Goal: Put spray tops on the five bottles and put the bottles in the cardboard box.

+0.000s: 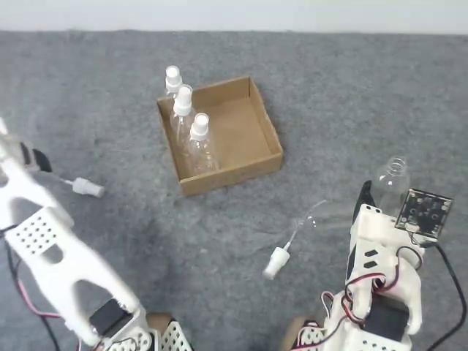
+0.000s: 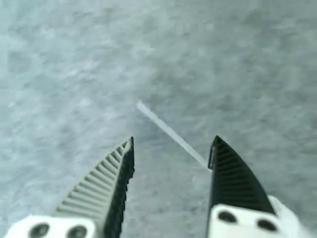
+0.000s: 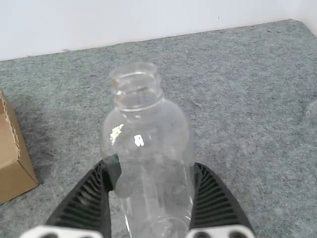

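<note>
The right arm sits low at the near right, its gripper (image 3: 151,168) clenched on an upright, uncapped bottle (image 3: 146,139), one finger on each side of its body. The left arm stretches along the left edge. Its gripper (image 2: 173,139) is spread, and a spray top's thin tube (image 2: 166,130) runs between the fingers to touch the black one. Three capped bottles (image 1: 191,135) rest along the box's (image 1: 267,135) left wall.

My counter (image 1: 365,88) is covered with a grey, felt-like cloth. The cardboard box (image 1: 234,174) stands on it toward the far side, open at the top. Nearer to me, one loose spray top (image 1: 276,262) lies on its side, well apart from the box.
</note>
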Tool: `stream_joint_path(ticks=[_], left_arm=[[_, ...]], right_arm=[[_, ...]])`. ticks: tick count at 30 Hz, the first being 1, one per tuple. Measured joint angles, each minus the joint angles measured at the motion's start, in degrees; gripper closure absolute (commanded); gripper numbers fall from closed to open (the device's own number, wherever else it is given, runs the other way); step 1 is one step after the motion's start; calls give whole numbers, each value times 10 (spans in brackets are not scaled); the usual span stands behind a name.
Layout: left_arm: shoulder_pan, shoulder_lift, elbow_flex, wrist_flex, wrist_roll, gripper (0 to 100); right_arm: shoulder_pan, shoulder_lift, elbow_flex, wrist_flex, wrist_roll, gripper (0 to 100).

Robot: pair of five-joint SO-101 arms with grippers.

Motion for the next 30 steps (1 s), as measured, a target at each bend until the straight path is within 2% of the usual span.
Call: stream_joint_path(ticks=[10, 30], left_arm=[[-56, 0, 40, 0, -77, 776], [-182, -1, 40, 0, -230, 776]], right_arm=[[0, 0, 0, 0, 0, 993], [0, 0, 0, 0, 0, 993]])
